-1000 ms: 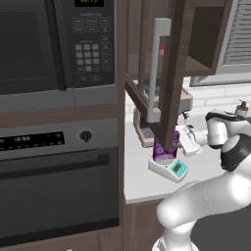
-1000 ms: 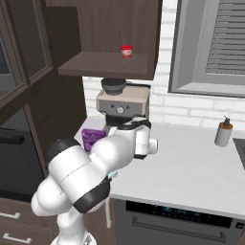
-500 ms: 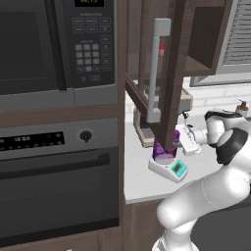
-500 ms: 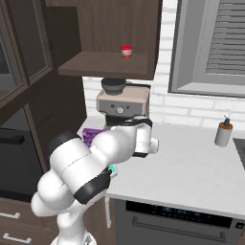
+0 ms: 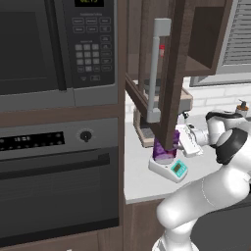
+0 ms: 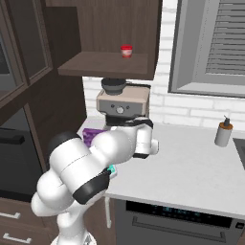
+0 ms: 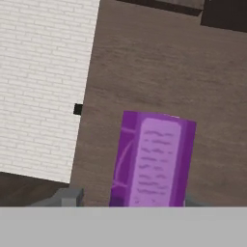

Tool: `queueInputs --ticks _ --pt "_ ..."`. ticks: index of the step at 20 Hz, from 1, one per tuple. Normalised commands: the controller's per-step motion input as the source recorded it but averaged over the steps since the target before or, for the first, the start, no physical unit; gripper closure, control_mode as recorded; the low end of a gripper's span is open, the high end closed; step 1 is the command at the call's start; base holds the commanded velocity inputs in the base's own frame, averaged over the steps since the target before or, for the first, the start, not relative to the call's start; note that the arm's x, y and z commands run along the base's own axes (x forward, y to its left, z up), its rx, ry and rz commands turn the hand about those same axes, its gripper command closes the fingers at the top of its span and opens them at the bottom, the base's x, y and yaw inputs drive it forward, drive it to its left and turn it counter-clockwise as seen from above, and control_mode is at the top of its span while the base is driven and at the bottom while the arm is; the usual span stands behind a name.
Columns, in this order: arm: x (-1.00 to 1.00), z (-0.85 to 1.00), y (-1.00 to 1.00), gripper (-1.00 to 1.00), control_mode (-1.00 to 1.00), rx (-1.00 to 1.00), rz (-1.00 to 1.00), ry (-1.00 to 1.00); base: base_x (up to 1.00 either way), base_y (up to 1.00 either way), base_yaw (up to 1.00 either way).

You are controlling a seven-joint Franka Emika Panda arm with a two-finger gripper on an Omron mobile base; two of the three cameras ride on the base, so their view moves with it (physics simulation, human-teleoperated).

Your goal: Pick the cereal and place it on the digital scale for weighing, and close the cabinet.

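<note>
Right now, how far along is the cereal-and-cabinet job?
Done, by the look of it: the cereal stands on the digital scale, partly hidden by the cabinet door. In hand: the gripper sits beside the box; whether it has let go isn't clear. Left: the cabinet door hangs open.

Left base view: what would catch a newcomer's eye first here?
Probably the purple cereal standing on the digital scale on the counter, in front of the coffee machine. Next, the cabinet door hanging wide open above it, its long grey handle facing the camera, with a small red-capped jar on the shelf inside.
</note>
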Motion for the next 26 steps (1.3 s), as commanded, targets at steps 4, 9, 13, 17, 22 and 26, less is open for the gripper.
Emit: queueInputs --ticks 4,9,13,17,22,26 --pt "0.0 0.0 0.0 -1.0 -1.0 0.0 0.0 -0.02 0.0 0.0 0.0" --pt "0.0 0.0 -0.11 -1.0 -1.0 0.0 0.0 -0.07 0.0 0.0 0.0" --pt "0.0 0.0 -0.26 -1.0 -1.0 0.0 0.0 -0.07 0.0 0.0 0.0" --pt "0.0 0.0 -0.38 -1.0 -1.0 0.0 0.0 -0.06 0.0 0.0 0.0" --pt "-0.08 0.02 -0.33 -1.0 -1.0 0.0 0.0 -0.15 0.0 0.0 0.0" --pt "-0.75 0.21 0.03 -1.0 -1.0 -0.01 0.0 -0.54 0.0 0.0 0.0"
